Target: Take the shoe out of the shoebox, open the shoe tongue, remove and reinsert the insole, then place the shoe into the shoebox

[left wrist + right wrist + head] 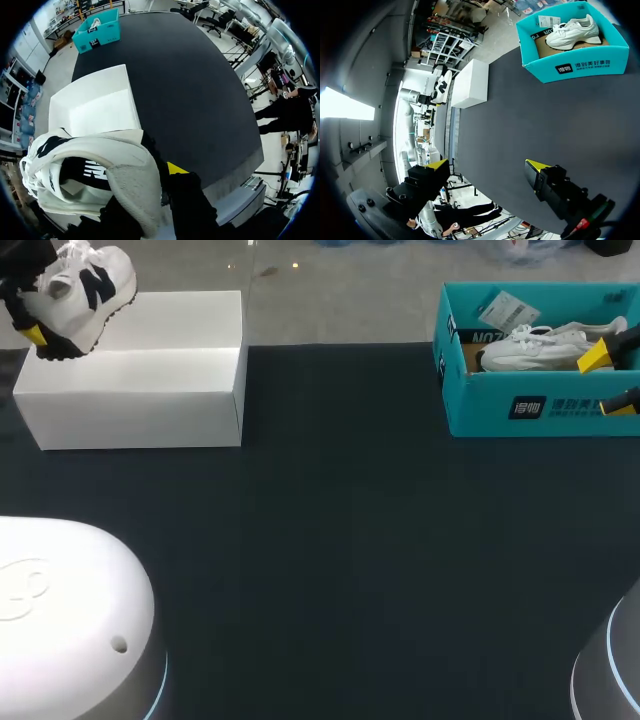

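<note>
Black matte table (340,540), evenly lit.

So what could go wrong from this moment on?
The left gripper holds the black-logo shoe by one end only, over the white box; it may slip or twist. The teal shoebox is across the table and already holds a white shoe, so room could be tight.

White arms, black fingers with yellow tips.
Rounded white arm shells (60,610) carry a pale blue ring at the edge. The blocky black fingers (555,190) end in yellow wedges, with a small red-and-green part (585,222) behind them.
</note>
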You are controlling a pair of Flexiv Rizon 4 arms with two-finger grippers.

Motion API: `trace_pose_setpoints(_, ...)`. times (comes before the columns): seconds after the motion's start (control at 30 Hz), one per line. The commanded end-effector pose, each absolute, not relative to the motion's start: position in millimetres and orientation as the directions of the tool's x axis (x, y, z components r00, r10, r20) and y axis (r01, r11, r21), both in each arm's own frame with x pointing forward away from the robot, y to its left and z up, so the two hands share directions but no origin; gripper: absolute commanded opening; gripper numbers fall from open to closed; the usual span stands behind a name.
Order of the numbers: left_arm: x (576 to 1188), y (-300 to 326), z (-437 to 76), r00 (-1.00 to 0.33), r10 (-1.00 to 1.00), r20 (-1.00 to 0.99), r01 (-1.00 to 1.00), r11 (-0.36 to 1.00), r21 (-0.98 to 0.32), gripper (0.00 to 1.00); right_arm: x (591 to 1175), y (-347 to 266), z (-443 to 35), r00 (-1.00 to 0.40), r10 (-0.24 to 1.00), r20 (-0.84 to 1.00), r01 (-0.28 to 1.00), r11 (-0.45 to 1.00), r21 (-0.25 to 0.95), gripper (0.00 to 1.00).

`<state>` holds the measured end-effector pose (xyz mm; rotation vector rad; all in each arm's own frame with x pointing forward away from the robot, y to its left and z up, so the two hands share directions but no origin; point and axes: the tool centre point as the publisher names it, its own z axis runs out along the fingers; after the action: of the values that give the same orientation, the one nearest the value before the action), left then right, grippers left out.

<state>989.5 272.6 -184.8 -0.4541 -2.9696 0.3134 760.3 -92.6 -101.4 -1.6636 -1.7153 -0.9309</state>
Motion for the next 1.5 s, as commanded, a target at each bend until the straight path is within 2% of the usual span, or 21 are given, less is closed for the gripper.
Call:
trace_pose_setpoints(0.03,996.9,275.4,-181.2,-0.931,0.349,0.105,0.319,0.919,-0.23,0.0,760.6,-91.8,-101.8,-0.063,0.602,0.796,0.996,-0.016,0.091,1.0)
trace_pose_setpoints(0.23,996.9,275.4,-181.2,-0.931,0.349,0.105,0.319,0.919,-0.23,0.0,760.6,-91.8,-101.8,-0.063,0.602,0.796,0.996,-0.016,0.091,1.0)
trace_pose_setpoints(0.27,998.0,276.6,-177.8,-0.907,0.419,0.051,0.401,0.894,-0.2,0.0,760.6,-91.8,-101.8,-0.063,0.602,0.796,0.996,-0.016,0.091,1.0)
trace_pose_setpoints(0.33,997.7,274.6,-172.2,-0.799,0.601,0.011,0.584,0.782,-0.218,0.0,760.6,-91.8,-101.8,-0.063,0.602,0.796,0.996,-0.016,0.091,1.0)
trace_pose_setpoints(0.37,999.1,274.7,-171.5,-0.75,0.661,-0.009,0.653,0.74,-0.162,0.0,760.6,-91.8,-101.8,-0.063,0.602,0.796,0.996,-0.016,0.091,1.0)
trace_pose_setpoints(0.43,999.4,271.5,-170.9,-0.597,0.802,-0.003,0.795,0.591,-0.138,0.0,760.6,-91.8,-101.8,-0.063,0.602,0.796,0.996,-0.016,0.091,1.0)
trace_pose_setpoints(0.5,998.1,267.9,-169.0,-0.449,0.893,-0.029,0.868,0.428,-0.251,0.0,760.6,-91.8,-101.8,-0.063,0.602,0.796,0.996,-0.016,0.091,1.0)
trace_pose_setpoints(1.0,998.1,267.9,-169.0,-0.449,0.893,-0.029,0.868,0.428,-0.251,0.0,760.6,-91.8,-101.8,-0.063,0.602,0.796,0.996,-0.016,0.091,1.0)
trace_pose_setpoints(1.07,1005.2,273.1,-175.9,-0.411,0.91,-0.053,0.901,0.397,-0.172,0.0,760.6,-91.8,-101.8,-0.063,0.602,0.796,0.996,-0.016,0.091,1.0)
trace_pose_setpoints(1.1,1006.8,276.0,-177.6,-0.303,0.952,-0.05,0.951,0.299,-0.076,0.0,760.6,-91.8,-101.8,-0.063,0.602,0.796,0.996,-0.016,0.091,1.0)
trace_pose_setpoints(1.13,1006.4,277.8,-179.6,-0.247,0.968,-0.037,0.968,0.244,-0.054,0.0,760.6,-91.8,-101.8,-0.063,0.602,0.796,0.996,-0.016,0.091,1.0)
trace_pose_setpoints(1.23,1015.7,284.8,-181.6,-0.178,0.984,-0.03,0.982,0.18,0.065,0.0,760.6,-91.8,-101.8,-0.063,0.602,0.796,0.996,-0.016,0.091,1.0)
trace_pose_setpoints(1.5,1015.7,284.8,-181.6,-0.178,0.984,-0.03,0.982,0.18,0.065,0.0,760.6,-91.8,-101.8,-0.063,0.602,0.796,0.996,-0.016,0.091,1.0)
